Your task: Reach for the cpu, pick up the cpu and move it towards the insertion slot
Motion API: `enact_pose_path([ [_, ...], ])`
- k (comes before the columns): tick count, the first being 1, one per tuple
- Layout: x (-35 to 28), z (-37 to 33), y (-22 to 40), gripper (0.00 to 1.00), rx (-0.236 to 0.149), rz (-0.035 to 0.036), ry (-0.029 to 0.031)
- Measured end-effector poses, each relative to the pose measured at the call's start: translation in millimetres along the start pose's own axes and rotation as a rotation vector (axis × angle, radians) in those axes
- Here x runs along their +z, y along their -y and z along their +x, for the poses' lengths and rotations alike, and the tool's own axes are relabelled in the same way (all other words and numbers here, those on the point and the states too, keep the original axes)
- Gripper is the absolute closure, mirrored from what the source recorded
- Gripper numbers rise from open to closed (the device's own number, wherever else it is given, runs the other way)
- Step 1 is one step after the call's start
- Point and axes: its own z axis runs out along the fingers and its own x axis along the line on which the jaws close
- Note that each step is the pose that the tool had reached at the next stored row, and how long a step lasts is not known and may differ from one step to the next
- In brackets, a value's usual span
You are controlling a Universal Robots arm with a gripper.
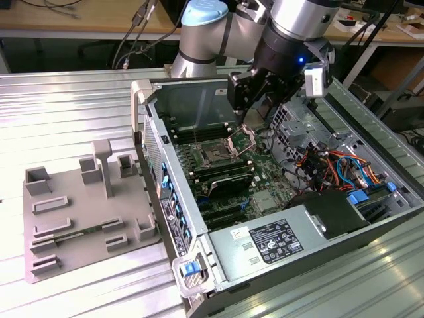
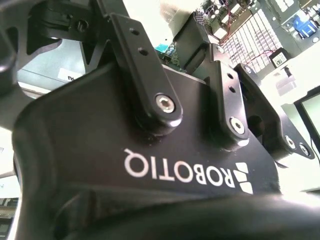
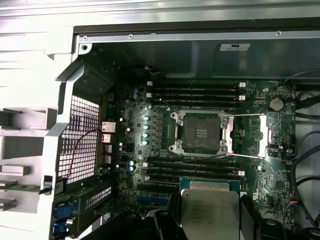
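fingers [image 3: 210,220]: clamped on the cpu [image 3: 210,210], one dark finger each side of it, bottom centre of the first wrist view

cpu: silvery top plate facing up, held over the motherboard [image 3: 150,130] and just short of the memory slots [image 3: 195,167]

insertion slot [image 3: 200,132]: mid-frame in the first wrist view, open with the hinged plate [image 1: 242,138] flipped up; cpu isn't over it

computer case [image 1: 199,265]: lid off, lying on the ribbed metal worktop [image 1: 66,106]

moulded tray [image 1: 79,205]: grey, far left of the exterior view, well away from the arm
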Motion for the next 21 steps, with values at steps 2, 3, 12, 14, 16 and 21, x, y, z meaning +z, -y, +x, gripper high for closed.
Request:
enact_pose_path([
  [2,0.6,-1.2,0.1,0.45,0.000,0.0000,0.0000],
  [3,0.8,-1.7,0.2,0.45,0.000,0.0000,0.0000],
  [12,3.8,-8.7,0.7,0.45,0.000,0.0001,0.0000],
  [14,4.7,-10.9,0.9,0.45,0.000,0.0000,0.0000],
  [16,5.2,-12.3,1.0,0.45,0.000,0.0001,0.0000],
  [21,6.5,-15.3,1.3,0.45,0.000,0.0001,-0.0001],
])
